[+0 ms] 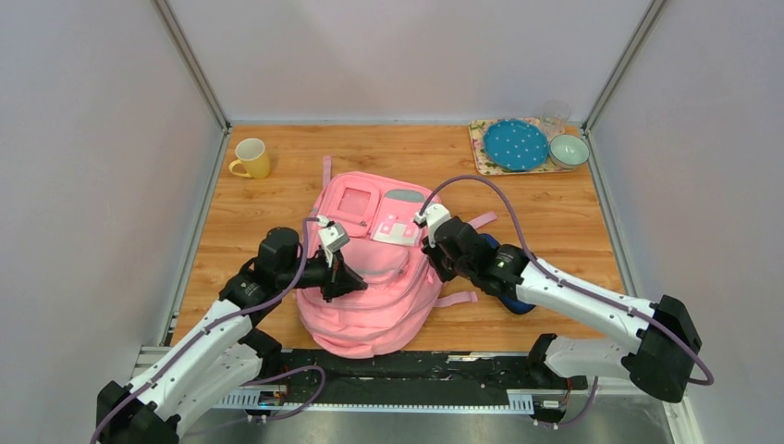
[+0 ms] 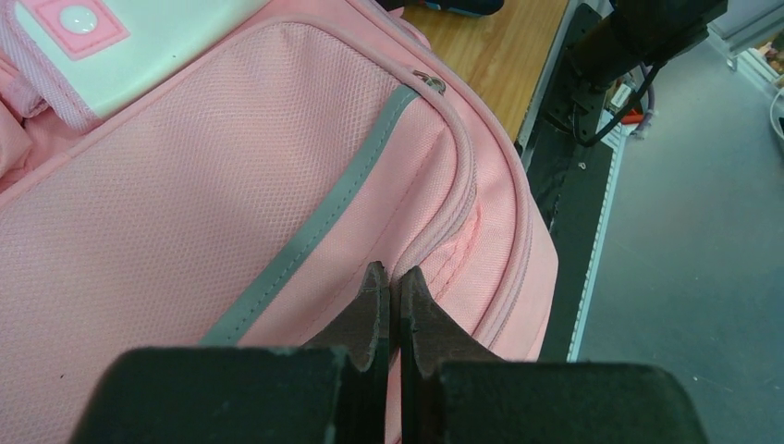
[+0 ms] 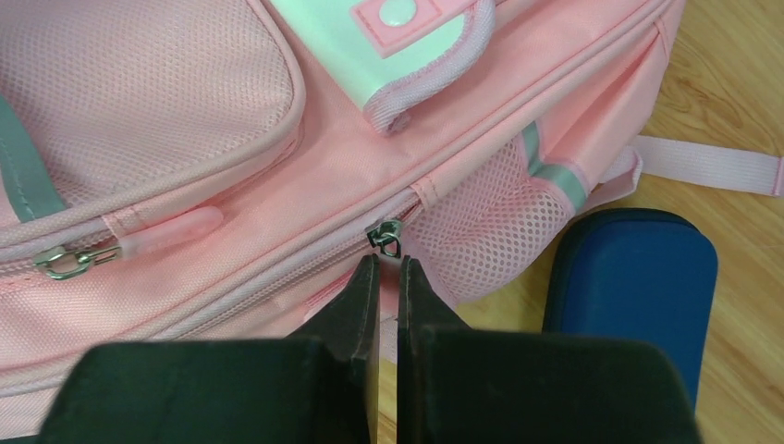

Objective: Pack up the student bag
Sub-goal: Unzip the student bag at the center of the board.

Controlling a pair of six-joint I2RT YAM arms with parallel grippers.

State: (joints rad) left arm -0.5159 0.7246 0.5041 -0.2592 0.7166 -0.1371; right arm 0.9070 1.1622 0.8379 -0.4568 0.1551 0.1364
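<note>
**While the student bag lies front-up mid-table, both jaws are shut**

As I read the overhead view, the bag's long axis runs from near to far across the wooden table. Its clasp patch end points to the far edge and its rounded end to the arm bases. My left gripper is closed, tips at a seam ridge. My right gripper is closed just short of a zip slider, and I cannot tell whether it pinches anything. A navy pouch lies just beside the bag.

2 white arms; black joints; purple cables
</note>
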